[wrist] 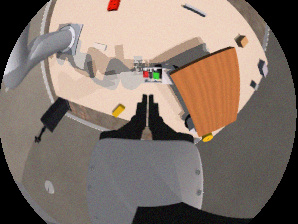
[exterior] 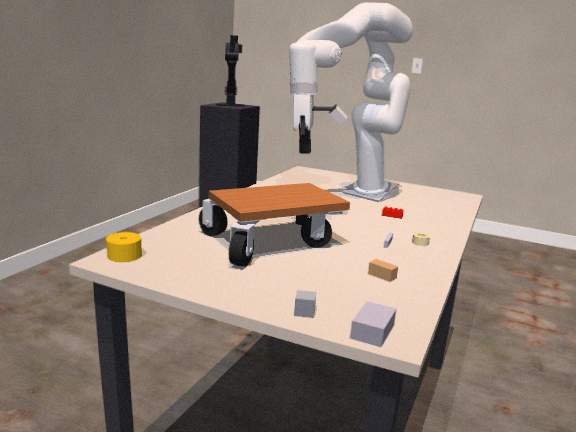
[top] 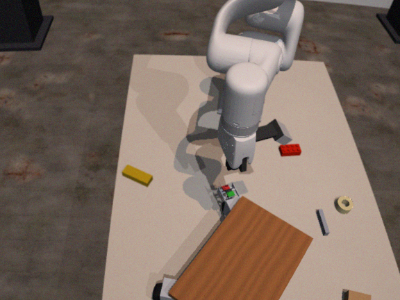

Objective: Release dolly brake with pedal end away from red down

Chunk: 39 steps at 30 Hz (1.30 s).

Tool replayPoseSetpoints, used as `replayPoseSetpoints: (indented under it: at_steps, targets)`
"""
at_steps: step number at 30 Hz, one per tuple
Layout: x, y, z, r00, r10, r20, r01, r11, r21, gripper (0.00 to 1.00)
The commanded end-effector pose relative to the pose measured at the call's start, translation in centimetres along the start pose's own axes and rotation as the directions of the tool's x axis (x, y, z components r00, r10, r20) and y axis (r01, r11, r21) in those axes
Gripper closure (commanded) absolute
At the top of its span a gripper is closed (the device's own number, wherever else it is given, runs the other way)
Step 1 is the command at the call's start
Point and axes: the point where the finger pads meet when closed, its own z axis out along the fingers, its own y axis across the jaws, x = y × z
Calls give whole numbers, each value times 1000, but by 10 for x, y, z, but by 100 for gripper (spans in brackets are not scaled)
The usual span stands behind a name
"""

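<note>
The dolly has a brown wooden deck on black casters and stands on the table; it also shows in the exterior view. The brake pedal sticks out at the deck's corner nearest the robot base. Its red end faces the base and its green end faces the deck. My gripper points straight down, shut and empty. It hangs well above the table, a little on the base side of the pedal. In the wrist view the fingertips sit just short of the pedal.
A flat yellow block lies left of the gripper and a red brick to its right. A pale ring and grey bar lie right of the dolly. A yellow cylinder, tan block, grey cube and lilac block lie at the far end from the base.
</note>
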Motion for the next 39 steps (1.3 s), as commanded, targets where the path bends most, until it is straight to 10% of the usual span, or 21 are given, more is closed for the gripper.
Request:
replayPoseSetpoints:
  at_steps: [1,16,30,39]
  targets:
    - [6,8,-4,996,-55,68,59,996,-67,100]
    - [7,10,-4,991,-106,82,112,991,-74,100]
    - [7,10,2,855,-508,105,514,857,-31,100]
    - [6,11,10,447,-889,105,891,452,36,100]
